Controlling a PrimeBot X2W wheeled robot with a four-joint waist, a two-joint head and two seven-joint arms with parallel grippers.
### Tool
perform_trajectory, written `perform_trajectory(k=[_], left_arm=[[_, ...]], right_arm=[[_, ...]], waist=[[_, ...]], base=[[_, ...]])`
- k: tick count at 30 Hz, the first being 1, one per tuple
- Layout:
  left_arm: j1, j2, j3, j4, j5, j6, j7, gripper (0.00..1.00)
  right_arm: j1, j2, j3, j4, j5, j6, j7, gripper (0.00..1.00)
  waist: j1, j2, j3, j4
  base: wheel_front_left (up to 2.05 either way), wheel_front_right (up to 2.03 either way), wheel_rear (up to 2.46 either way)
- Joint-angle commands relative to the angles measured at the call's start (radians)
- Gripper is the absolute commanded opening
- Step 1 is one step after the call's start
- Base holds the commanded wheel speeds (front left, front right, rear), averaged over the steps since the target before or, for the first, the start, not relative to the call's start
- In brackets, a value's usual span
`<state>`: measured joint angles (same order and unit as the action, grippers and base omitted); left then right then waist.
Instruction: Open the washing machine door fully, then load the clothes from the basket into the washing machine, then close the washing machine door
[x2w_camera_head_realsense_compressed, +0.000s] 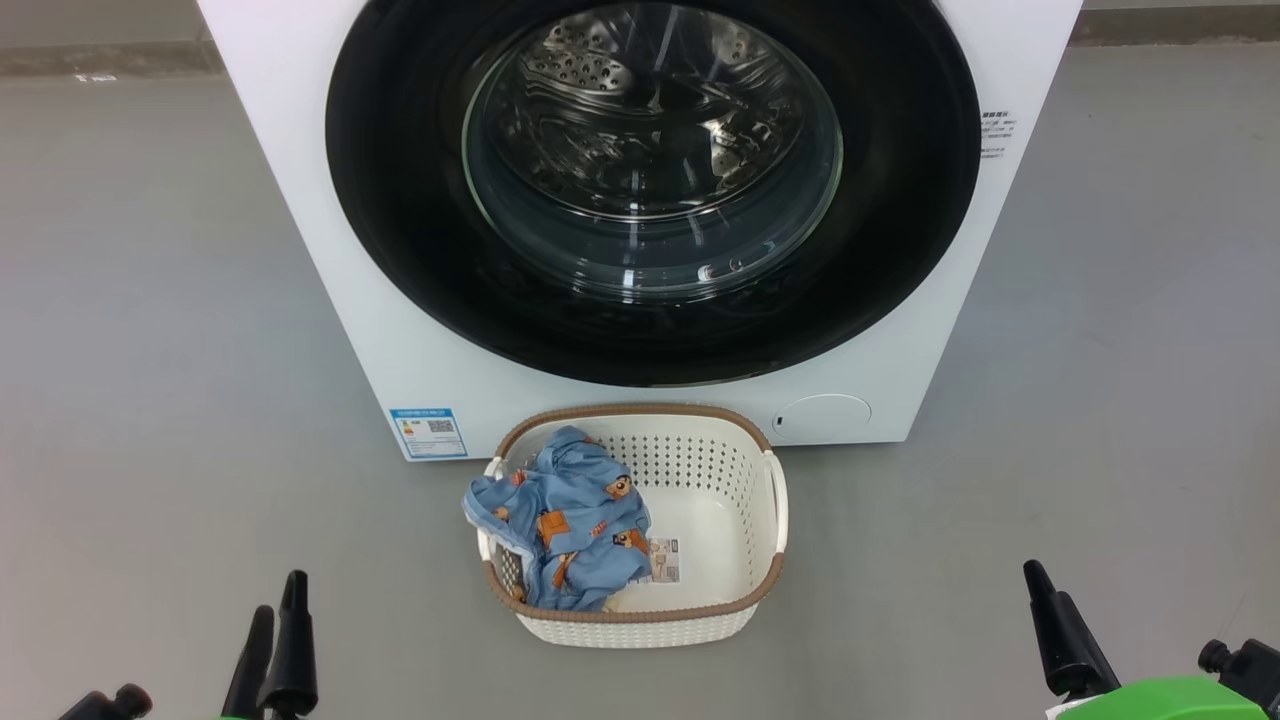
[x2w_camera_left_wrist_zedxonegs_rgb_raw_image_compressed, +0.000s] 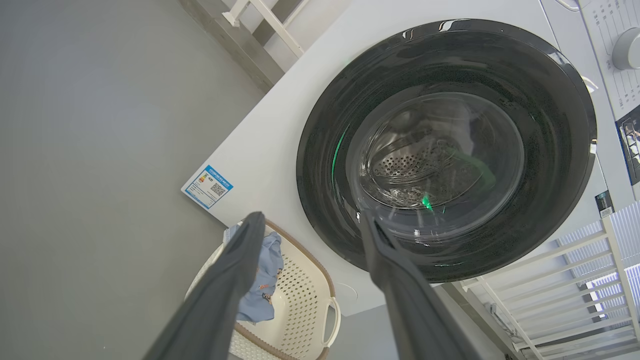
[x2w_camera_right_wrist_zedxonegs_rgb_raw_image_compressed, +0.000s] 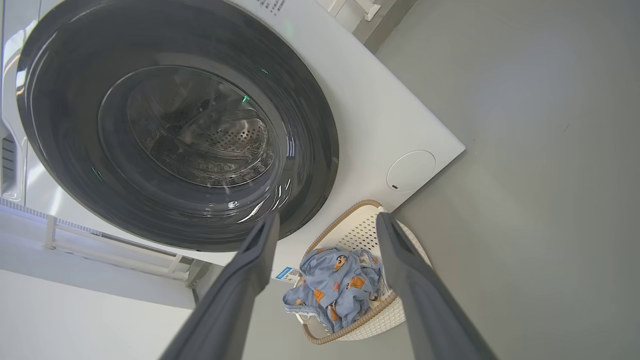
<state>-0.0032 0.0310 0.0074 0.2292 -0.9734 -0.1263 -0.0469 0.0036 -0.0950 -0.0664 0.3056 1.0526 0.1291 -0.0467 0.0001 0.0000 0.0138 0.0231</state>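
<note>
While both arms wait low at the near edge, neither has hold of anything. The left gripper (x2w_camera_left_wrist_zedxonegs_rgb_raw_image_compressed: 311, 217) has its two dark fingers spread wide and bare, and the right gripper (x2w_camera_right_wrist_zedxonegs_rgb_raw_image_compressed: 327, 220) is the same. They sit well apart, left and right. A little farther off between them, the basket (x2w_camera_head_realsense_compressed: 775, 505) stands on the grey floor (x2w_camera_head_realsense_compressed: 150, 350), close against the foot of the washing machine (x2w_camera_head_realsense_compressed: 440, 380). That seems meant to keep each lift into the drum short. The clothes (x2w_camera_head_realsense_compressed: 565, 520) are heaped at its left end, spilling over the rim. Beyond, the washing machine door (x2w_camera_head_realsense_compressed: 400, 200) lies shut, so opening it looks like the first job.
</note>
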Motion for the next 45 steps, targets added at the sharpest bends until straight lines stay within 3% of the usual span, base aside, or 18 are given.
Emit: perform_trajectory(k=[1, 45], left_arm=[[-0.004, 0.020, 0.012, -0.034, 0.044, -0.002, -0.014, 1.00], [0.029, 0.040, -0.026, -0.102, 0.590, -0.004, -0.143, 1.00]], right_arm=[[-0.005, -0.019, 0.021, -0.028, -0.038, 0.001, -0.015, 1.00], [0.038, -0.072, 0.071, -0.057, -0.482, 0.001, -0.143, 1.00]], waist=[[-0.0001, 0.0000, 0.000, 0.001], [-0.0001, 0.0000, 0.013, 0.023]], base=[[0.00, 0.00, 0.00], [0.00, 0.00, 0.00]])
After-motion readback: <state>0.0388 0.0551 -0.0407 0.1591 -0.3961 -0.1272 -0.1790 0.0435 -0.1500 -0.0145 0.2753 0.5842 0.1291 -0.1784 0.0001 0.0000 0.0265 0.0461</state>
